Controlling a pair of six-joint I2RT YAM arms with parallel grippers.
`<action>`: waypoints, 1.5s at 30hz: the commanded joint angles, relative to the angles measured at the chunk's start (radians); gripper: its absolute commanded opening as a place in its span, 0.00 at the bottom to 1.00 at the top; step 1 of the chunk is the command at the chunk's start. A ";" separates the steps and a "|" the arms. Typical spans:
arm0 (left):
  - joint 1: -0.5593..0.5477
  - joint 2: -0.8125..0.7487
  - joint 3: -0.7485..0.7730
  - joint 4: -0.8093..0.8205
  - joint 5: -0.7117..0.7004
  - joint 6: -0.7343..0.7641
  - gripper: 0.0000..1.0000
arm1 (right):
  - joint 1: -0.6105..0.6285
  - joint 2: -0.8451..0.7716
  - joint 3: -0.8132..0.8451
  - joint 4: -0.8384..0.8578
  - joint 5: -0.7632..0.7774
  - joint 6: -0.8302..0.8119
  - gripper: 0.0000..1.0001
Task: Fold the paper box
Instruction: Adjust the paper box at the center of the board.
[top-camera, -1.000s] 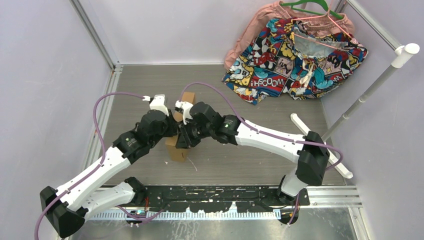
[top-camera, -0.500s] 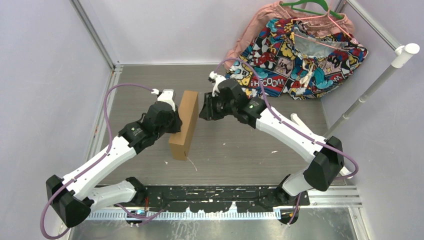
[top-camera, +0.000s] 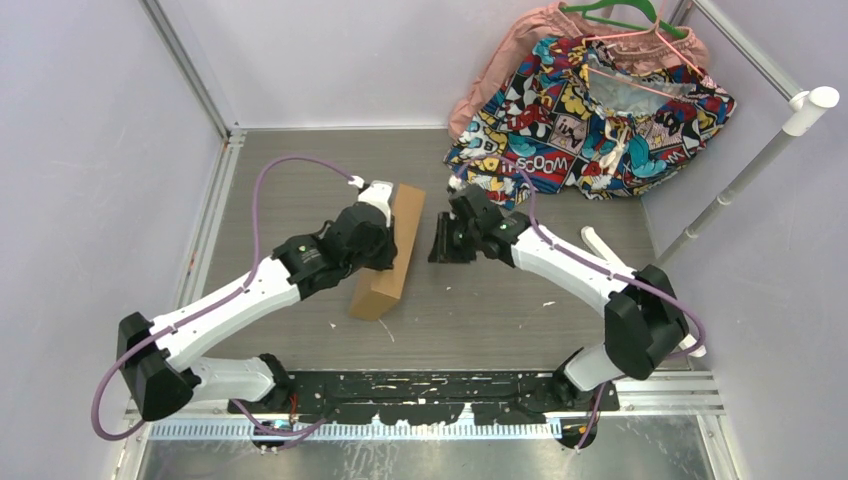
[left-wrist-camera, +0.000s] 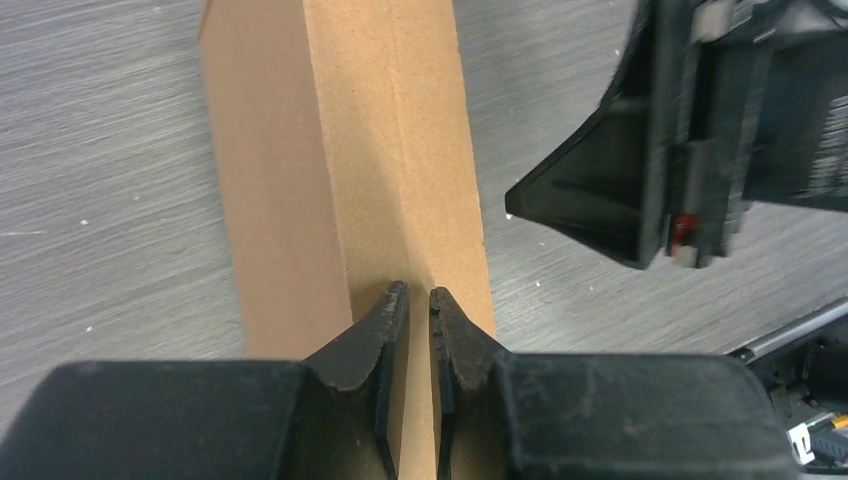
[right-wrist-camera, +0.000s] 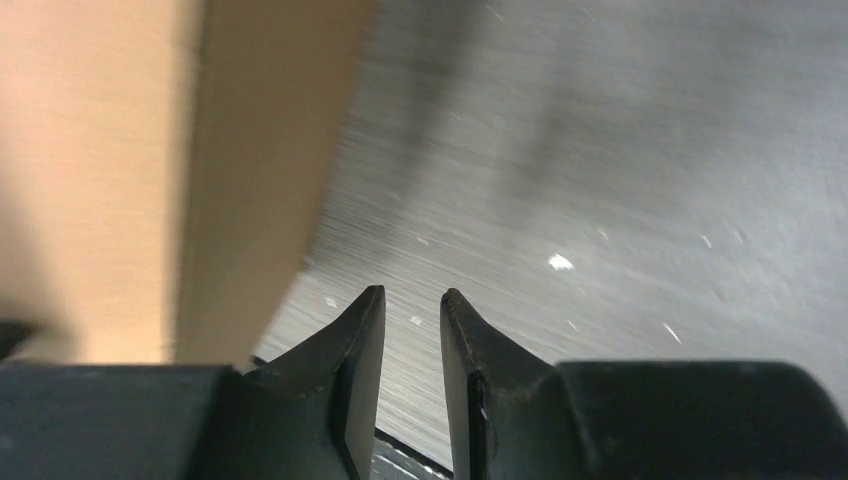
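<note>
The box has been shifted right, stood on edge mid-desk, top edge touched by left claw, nearly shut. Right claw was pulled off: slightly open, empty. Folding judged approx. done.

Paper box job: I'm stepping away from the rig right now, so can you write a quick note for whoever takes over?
Left pincer: nearly closed, apparently touching the upper edge of the paper box.
Right pincer: slightly open, empty, just right of the box and not touching it.
Box: stands on one long narrow side near the middle of the table.
Done: it looks folded up into a shallow closed box.
Left: probably lay it flat. Whether every flap is tucked cannot be seen, so check that first.
</note>
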 joint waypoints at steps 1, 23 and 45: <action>-0.055 0.054 0.025 -0.028 -0.012 -0.008 0.15 | -0.031 -0.134 -0.090 -0.009 0.113 0.034 0.33; -0.195 0.066 0.067 -0.026 -0.045 -0.041 0.26 | -0.287 0.133 0.320 -0.211 0.045 -0.270 0.43; -0.163 -0.247 -0.432 -0.133 -0.228 -0.428 0.22 | -0.239 0.452 0.404 -0.160 -0.049 -0.362 0.42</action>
